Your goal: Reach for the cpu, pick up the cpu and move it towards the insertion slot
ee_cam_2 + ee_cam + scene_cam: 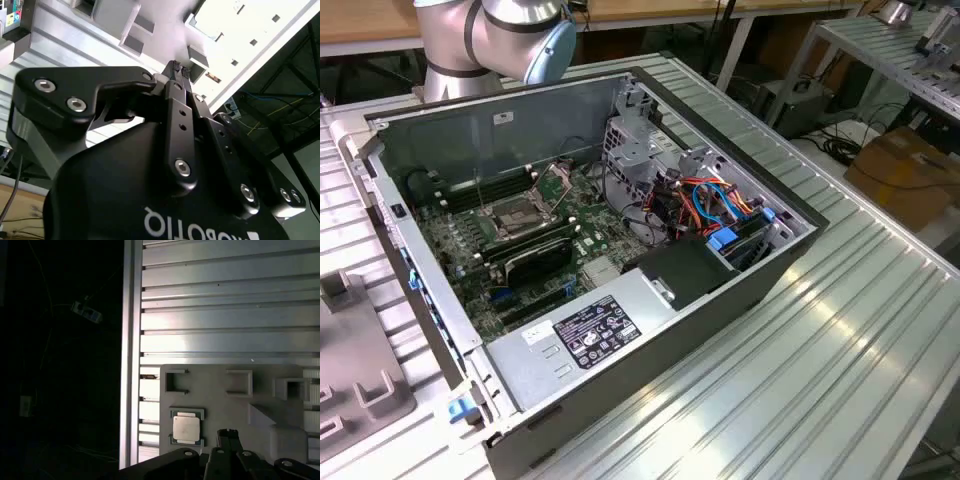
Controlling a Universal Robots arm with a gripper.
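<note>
Arm [490, 35] cut off at exterior view's top edge. Gripper [228, 432] mostly out of frame, jaws together, nothing held. Cpu [186, 428] in grey tray [220, 400] recess, just beside gripper, not touching. Socket [520, 213] inside computer case [720, 290].

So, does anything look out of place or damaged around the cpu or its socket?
Nothing stands out. The cpu lies flat and square in its recess of the grey tray. The insertion slot in the open case has its load plate raised. The tool hangs near the cpu, not touching it.
</note>
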